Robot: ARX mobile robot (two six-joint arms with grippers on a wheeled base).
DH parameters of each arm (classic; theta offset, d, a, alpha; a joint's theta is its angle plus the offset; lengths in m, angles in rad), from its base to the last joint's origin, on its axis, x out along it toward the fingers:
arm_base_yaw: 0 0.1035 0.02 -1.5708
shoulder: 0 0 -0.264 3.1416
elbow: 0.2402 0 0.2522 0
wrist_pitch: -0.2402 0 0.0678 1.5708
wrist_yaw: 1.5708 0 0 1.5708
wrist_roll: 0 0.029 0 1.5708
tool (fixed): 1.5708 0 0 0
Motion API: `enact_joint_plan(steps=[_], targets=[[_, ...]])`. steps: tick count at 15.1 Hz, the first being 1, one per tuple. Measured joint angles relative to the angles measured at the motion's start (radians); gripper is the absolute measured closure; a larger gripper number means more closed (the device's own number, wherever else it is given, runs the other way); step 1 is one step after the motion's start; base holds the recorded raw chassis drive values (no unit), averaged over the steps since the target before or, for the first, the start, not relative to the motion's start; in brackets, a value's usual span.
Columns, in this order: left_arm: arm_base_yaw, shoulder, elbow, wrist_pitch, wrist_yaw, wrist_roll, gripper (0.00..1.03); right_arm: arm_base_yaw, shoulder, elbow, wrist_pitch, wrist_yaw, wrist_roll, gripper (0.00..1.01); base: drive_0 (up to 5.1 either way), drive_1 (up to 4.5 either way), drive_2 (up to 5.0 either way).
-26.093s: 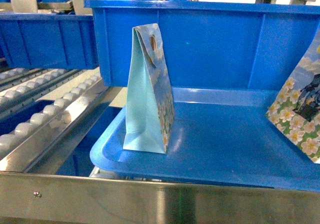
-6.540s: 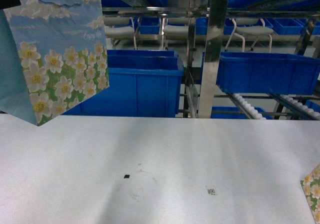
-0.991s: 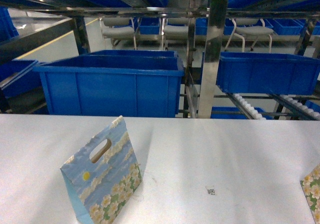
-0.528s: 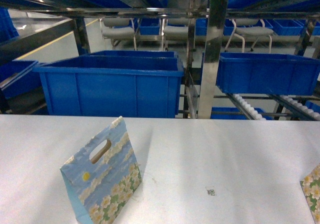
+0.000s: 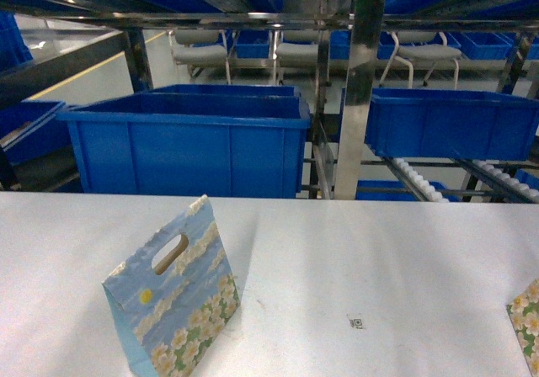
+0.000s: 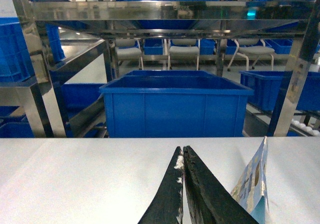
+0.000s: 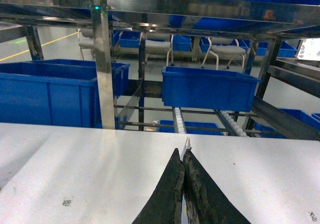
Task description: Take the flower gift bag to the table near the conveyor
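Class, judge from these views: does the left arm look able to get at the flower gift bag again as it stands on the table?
Probably yes. The flower gift bag stands upright on the white table, just right of the left gripper, whose jaws are shut. Nothing lies between them.

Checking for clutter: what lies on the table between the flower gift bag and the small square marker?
Only bare white table separates the flower gift bag from the marker, seen in the head view.

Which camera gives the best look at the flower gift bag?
The head view: the flower gift bag stands upright on the table, printed face and handle hole showing. The left wrist view catches only its edge beside the shut left claw. The right wrist view misses it.
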Motion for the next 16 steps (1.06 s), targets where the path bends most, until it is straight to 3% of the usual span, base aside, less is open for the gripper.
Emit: enact_joint_plan(steps=[4,5,6,7,13,16], targets=[[0.000,0.000,0.000,-0.003,0.000,0.000,1.01,0.000,0.000,0.000,0.001,0.000,0.000,0.99,0.0,0.00,0.0],[0.000,0.000,0.000,-0.003,0.000,-0.002,0.93,0.000,0.000,0.000,0.002,0.000,0.000,0.93,0.0,0.00,0.0],[0.000,0.000,0.000,-0.003,0.000,-0.002,0.64,0.000,0.000,0.000,0.001,0.000,0.000,0.64,0.0,0.00,0.0],[0.000,0.000,0.000,-0.003,0.000,-0.002,0.24,0.000,0.000,0.000,0.001,0.000,0.000,0.24,0.0,0.00,0.0],[0.000,0.000,0.000,-0.003,0.000,-0.001,0.03,0.000,0.000,0.000,0.001,0.000,0.000,0.01,0.0,0.00,0.0],[0.000,0.000,0.000,-0.003,0.000,-0.002,0.05,0.000,0.000,0.000,0.001,0.000,0.000,0.03,0.0,0.00,0.0]])
